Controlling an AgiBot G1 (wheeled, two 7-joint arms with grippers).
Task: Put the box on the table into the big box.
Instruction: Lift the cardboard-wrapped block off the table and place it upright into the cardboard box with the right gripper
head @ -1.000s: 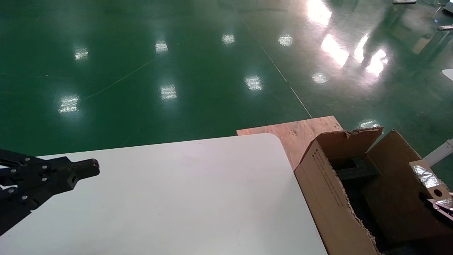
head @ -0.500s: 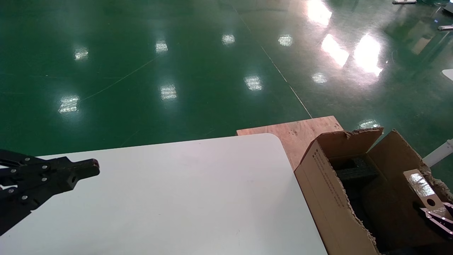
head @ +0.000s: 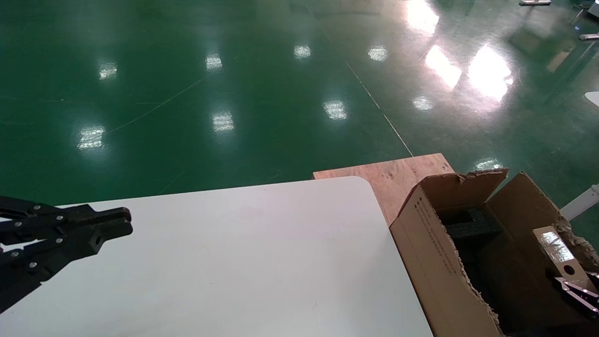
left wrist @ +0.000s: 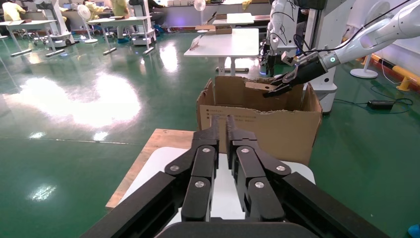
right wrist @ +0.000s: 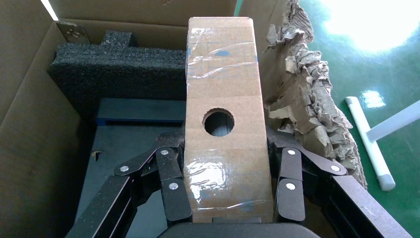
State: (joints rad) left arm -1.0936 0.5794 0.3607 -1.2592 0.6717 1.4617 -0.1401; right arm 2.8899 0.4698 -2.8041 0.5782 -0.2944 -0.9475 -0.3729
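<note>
My right pincer [right wrist: 225,198], clamped on the box [right wrist: 223,119] above the big box [head: 435,252] at four o'clock, could snag that ragged flap [right wrist: 302,99] if I drop late, while my left pincer [left wrist: 222,130] sits closed over the table [head: 234,262].

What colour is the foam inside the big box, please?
Black foam; right wrist view shows it best.

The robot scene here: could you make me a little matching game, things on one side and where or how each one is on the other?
Things:
1. the box
2. black foam
3. left gripper
4. plywood board

Places or states:
a. over the table, holding nothing
b. lying inside the big box
c. clamped in the right gripper
d. under the big box, beyond the table's corner

Pairs: 1-c, 2-b, 3-a, 4-d
</note>
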